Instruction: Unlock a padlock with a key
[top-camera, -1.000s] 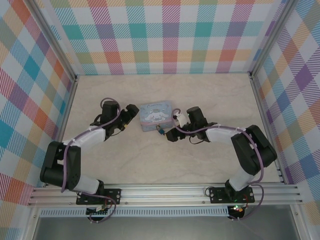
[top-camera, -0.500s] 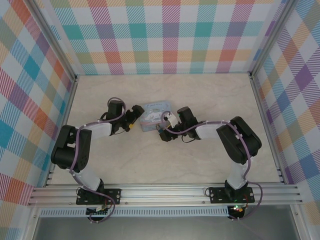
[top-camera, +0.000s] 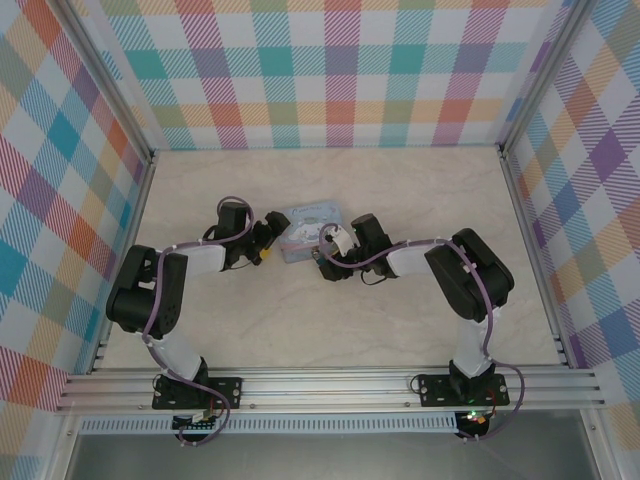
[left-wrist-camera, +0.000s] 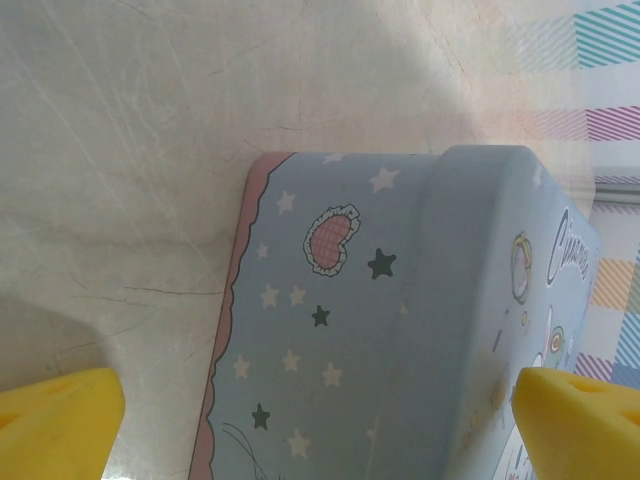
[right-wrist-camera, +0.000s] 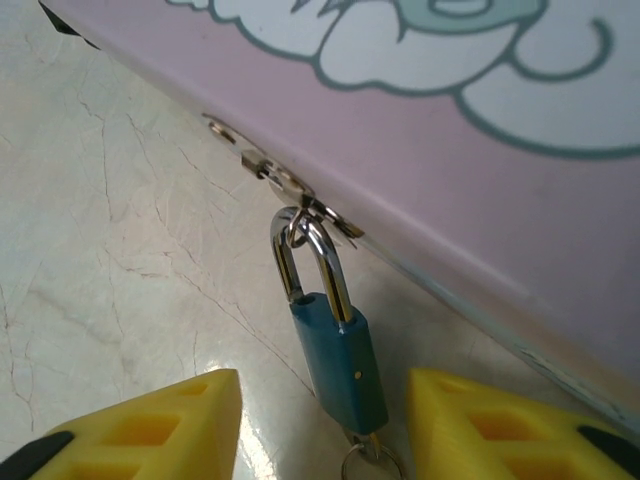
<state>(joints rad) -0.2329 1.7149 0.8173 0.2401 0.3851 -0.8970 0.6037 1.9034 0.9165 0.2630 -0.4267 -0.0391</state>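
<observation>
padlock (right-wrist-camera: 340, 355) hung from the tin's (right-wrist-camera: 480, 150) hasp (right-wrist-camera: 300, 205), body toward 6 o'clock, between the right tool's (right-wrist-camera: 320, 410) spread fingers. left tool (left-wrist-camera: 320, 425) gaped astride the tin. risk: closing skewed could nudge the loose body sideways and miss the ring (right-wrist-camera: 362, 462) at its tip.

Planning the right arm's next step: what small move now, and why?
Probably close the right gripper on the padlock. Its open fingers flank the blue body, whose shackle sits shut through the hasp of the tin, with a ring at the bottom end. The left gripper, open, straddles the tin.
</observation>
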